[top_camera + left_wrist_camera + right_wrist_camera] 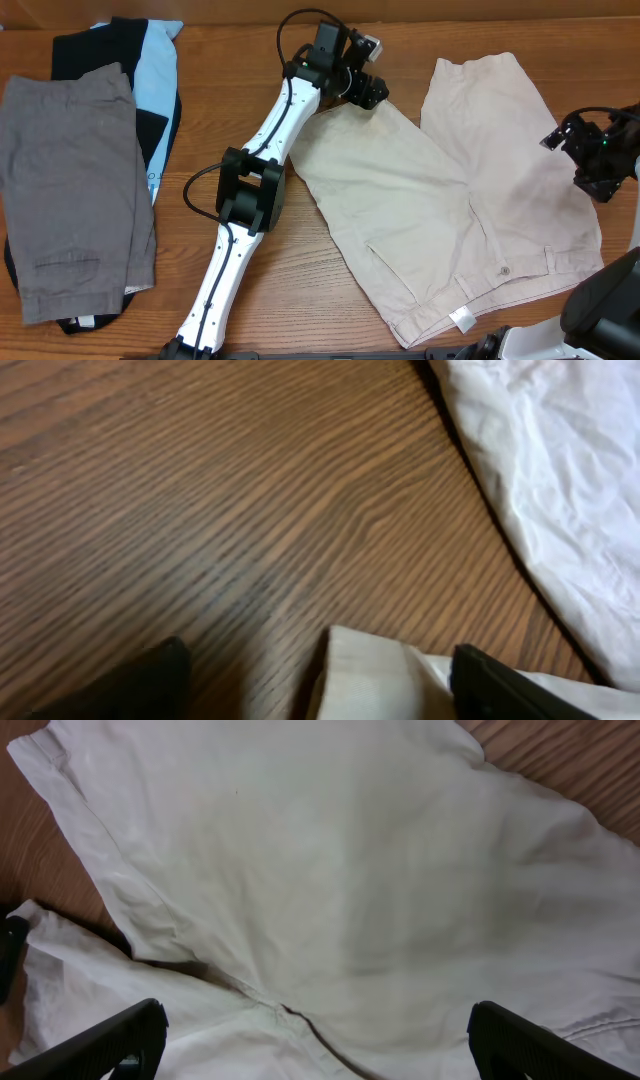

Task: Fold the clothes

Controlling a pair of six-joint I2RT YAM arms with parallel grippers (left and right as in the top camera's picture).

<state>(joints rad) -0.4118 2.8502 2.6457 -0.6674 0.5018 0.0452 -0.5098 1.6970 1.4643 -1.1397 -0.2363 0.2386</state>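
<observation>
The pale beige shorts (470, 200) lie spread flat on the wooden table at the right, waistband with button and white label toward the front edge, both legs pointing to the back. My left gripper (365, 92) is open at the hem corner of the left leg; the hem corner (370, 680) lies between its fingers in the left wrist view. My right gripper (560, 135) is open and hovers over the right leg near its outer edge. The right wrist view shows the crotch seam (300, 1015) between its spread fingers.
Grey shorts (70, 190) lie at the far left on top of a black and light-blue garment (150, 80). Bare wood table (260, 290) lies between the two piles, crossed by my left arm.
</observation>
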